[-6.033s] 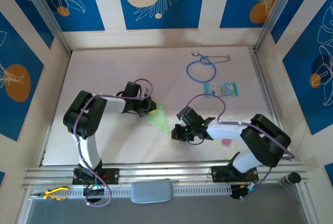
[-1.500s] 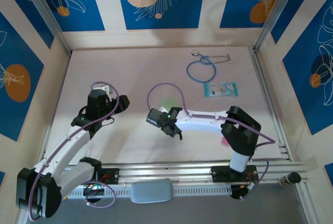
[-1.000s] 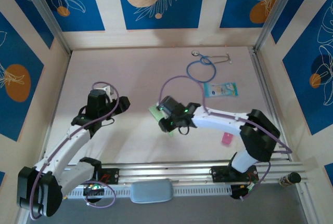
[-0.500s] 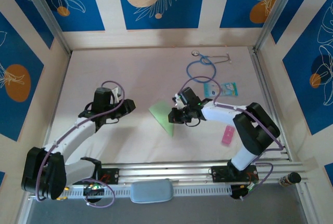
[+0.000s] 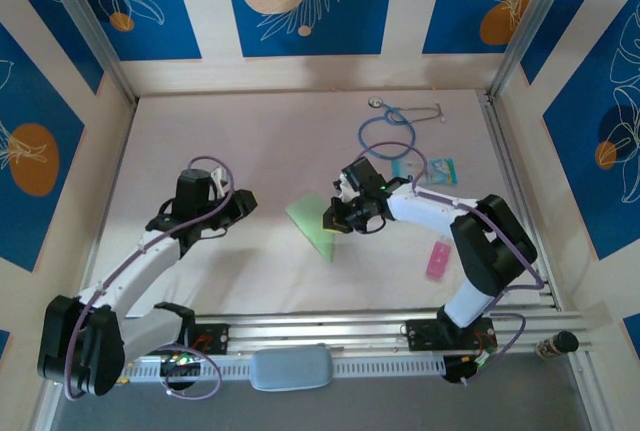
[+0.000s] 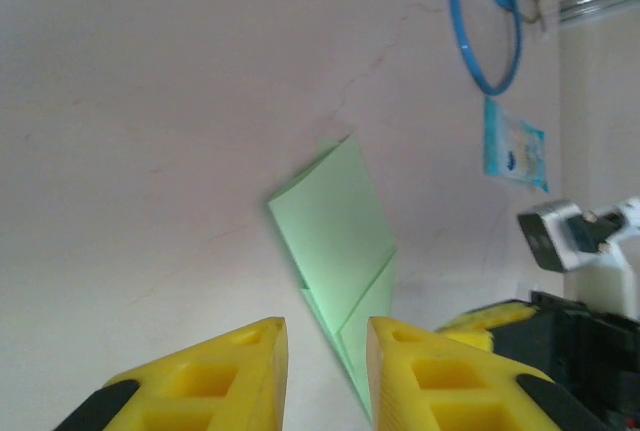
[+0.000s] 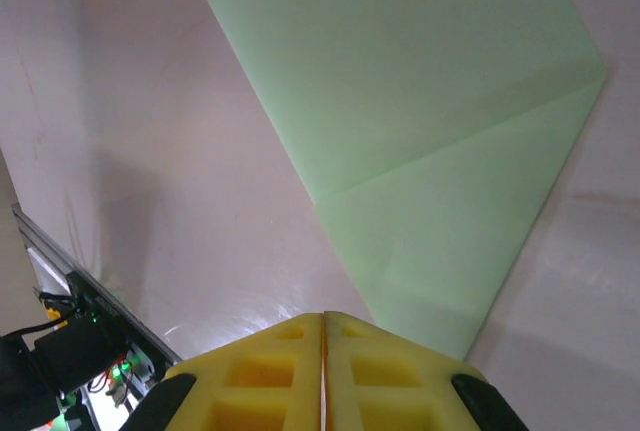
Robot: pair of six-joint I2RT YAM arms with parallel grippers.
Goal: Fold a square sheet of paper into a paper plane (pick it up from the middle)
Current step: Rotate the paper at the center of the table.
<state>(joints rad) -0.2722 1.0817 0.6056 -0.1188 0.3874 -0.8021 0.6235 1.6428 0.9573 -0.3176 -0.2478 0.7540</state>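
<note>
The light-green sheet of paper [image 5: 310, 225] lies flat on the table's middle, folded into a long pointed shape with creases showing [image 6: 340, 236] [image 7: 420, 131]. My right gripper [image 5: 333, 221] is shut with nothing between its fingers, its tip [image 7: 322, 317] low at the sheet's right edge near the pointed end. My left gripper [image 5: 243, 206] hovers to the left of the sheet, apart from it, and its yellow fingers [image 6: 327, 326] stand open and empty. In the left wrist view the right gripper [image 6: 545, 336] sits to the right of the paper.
A blue stethoscope [image 5: 388, 131] lies at the back, with a teal-and-white card [image 5: 432, 170] just in front of it. A small pink strip [image 5: 437, 257] lies near the right arm. Metal rails [image 5: 320, 329] border the table's near edge.
Over the last second my right gripper has drawn back rightwards to the sheet's edge, leaving most of it uncovered on the table. The left arm has swung slightly towards the paper.
</note>
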